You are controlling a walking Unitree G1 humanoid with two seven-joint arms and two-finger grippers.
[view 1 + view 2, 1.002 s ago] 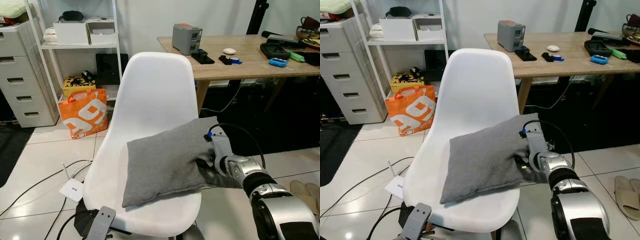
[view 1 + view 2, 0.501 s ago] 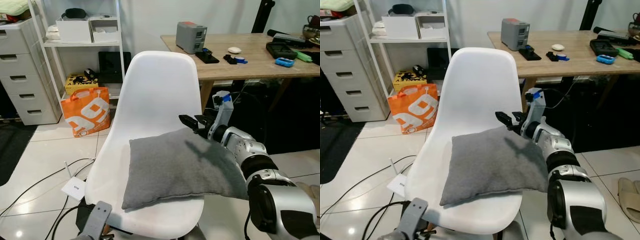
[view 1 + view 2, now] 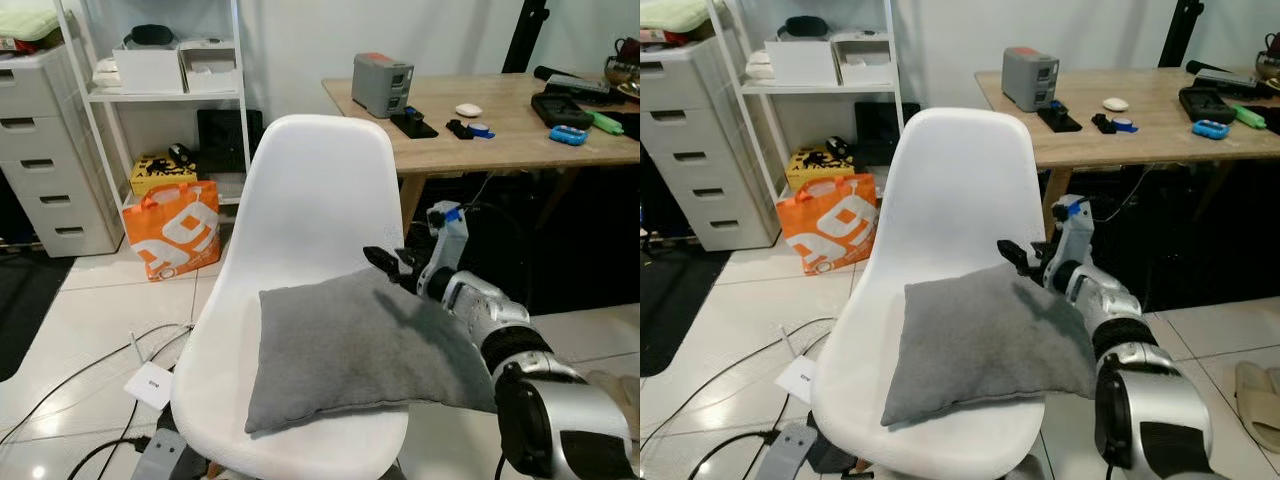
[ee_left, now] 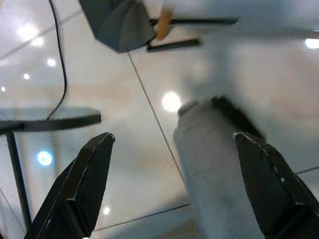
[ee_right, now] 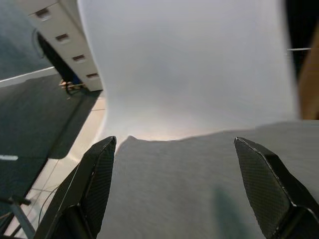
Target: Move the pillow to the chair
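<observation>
A grey pillow (image 3: 360, 345) lies flat on the seat of the white moulded chair (image 3: 310, 190), with its right corner hanging past the seat's edge. My right gripper (image 3: 390, 264) is open just above the pillow's far right corner, not touching it. In the right wrist view the pillow (image 5: 199, 174) lies below the open fingers with the chair back (image 5: 184, 69) behind. My left gripper (image 4: 174, 184) is open and hangs low over the tiled floor.
A wooden table (image 3: 500, 135) with a grey box (image 3: 381, 84) and small items stands to the right behind the chair. A white shelf (image 3: 160, 95), grey drawers (image 3: 45, 160) and an orange bag (image 3: 172, 228) are at the left. Cables (image 3: 90, 370) run across the floor.
My right gripper let go of the pillow, lifted off its right corner and opened. The pillow settled flat on the seat. The camera shifted slightly.
</observation>
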